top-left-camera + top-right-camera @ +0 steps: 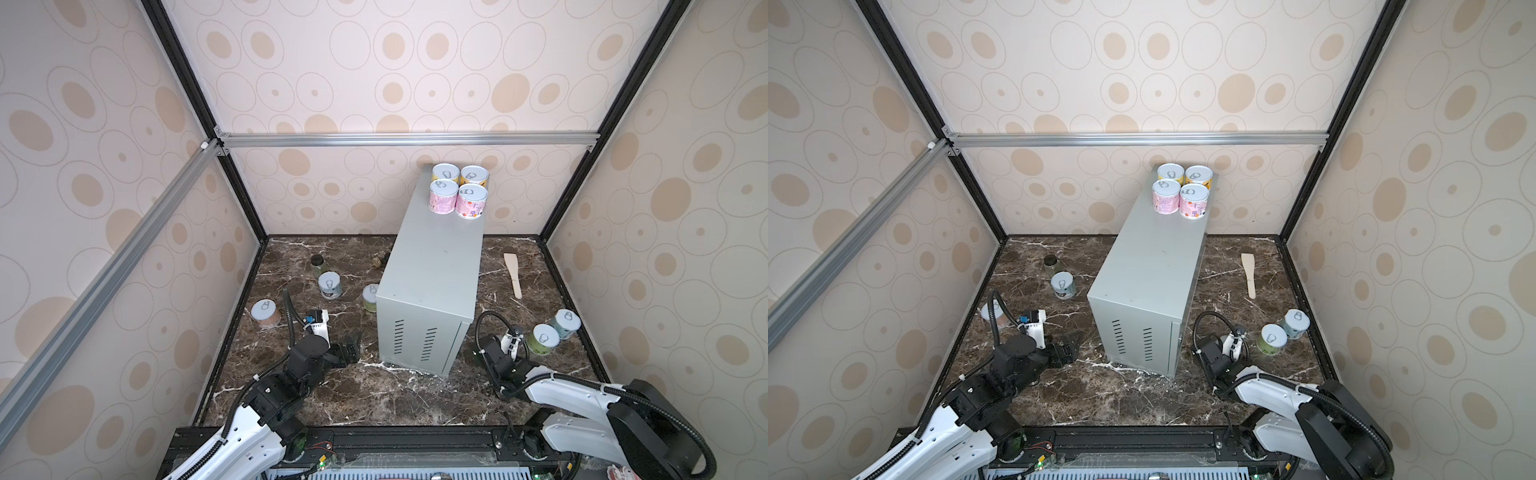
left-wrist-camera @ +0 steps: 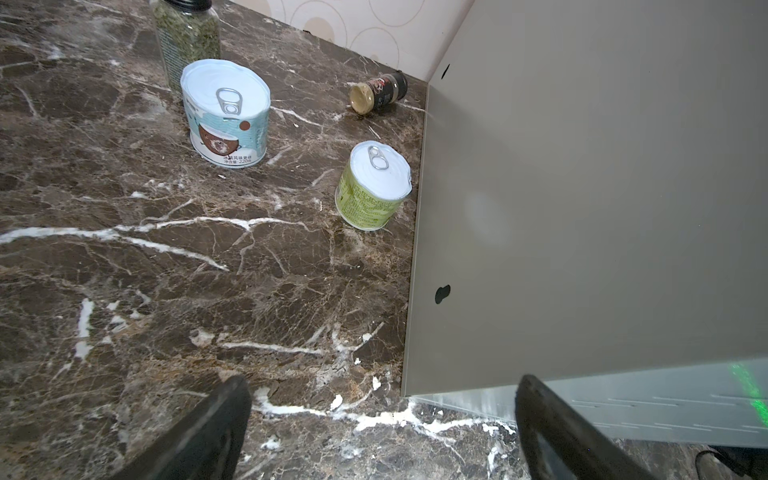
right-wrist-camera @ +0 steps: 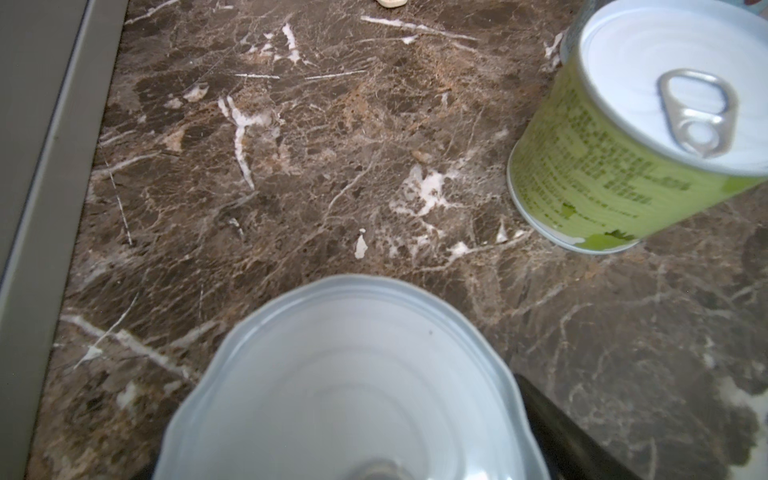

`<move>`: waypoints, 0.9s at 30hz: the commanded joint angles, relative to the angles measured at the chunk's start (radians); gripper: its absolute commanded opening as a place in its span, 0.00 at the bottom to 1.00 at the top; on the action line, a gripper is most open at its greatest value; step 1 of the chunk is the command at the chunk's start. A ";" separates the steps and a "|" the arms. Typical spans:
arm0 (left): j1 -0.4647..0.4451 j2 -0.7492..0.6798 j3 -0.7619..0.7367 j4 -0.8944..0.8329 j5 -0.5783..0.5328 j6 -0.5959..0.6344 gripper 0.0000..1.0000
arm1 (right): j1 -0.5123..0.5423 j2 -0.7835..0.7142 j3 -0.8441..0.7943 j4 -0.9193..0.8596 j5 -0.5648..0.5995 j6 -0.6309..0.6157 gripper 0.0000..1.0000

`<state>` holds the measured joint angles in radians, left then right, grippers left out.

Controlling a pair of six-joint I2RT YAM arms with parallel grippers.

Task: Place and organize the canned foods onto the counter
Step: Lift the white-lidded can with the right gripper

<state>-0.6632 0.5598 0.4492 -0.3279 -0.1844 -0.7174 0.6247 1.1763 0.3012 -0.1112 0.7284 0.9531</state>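
Tins first: four short round pull-tab tins (image 1: 471, 199), two yellow and two pink, stand clustered atop the far end of the tall light-grey metal box (image 1: 432, 266). Your left gripper (image 2: 382, 386) hangs spread wide and empty over the dark brown marble surface (image 2: 208, 291). Your right gripper (image 1: 516, 343) straddles a silver-lidded tin (image 3: 353, 386). One black finger (image 3: 552, 415) sits at its rim, but you cannot tell whether it is clamped. Just beside stands a green-labelled tin (image 3: 615, 166).
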 commanded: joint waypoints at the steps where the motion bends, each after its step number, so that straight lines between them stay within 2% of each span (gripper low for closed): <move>1: -0.003 -0.009 0.006 0.012 -0.009 -0.006 0.99 | 0.009 0.024 0.035 -0.031 0.031 0.006 0.91; 10: -0.005 -0.013 0.008 0.009 -0.008 -0.007 0.99 | 0.011 0.037 0.049 -0.047 0.022 -0.009 0.75; 18: -0.004 -0.011 0.012 0.004 -0.004 -0.007 0.99 | 0.012 -0.076 0.044 -0.126 0.008 -0.026 0.55; 27: -0.005 -0.023 0.042 -0.025 0.045 -0.017 0.99 | 0.011 -0.225 0.102 -0.261 -0.077 -0.043 0.55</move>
<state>-0.6640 0.5495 0.4492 -0.3305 -0.1574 -0.7181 0.6289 0.9909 0.3508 -0.3069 0.6476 0.9154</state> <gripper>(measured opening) 0.992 0.763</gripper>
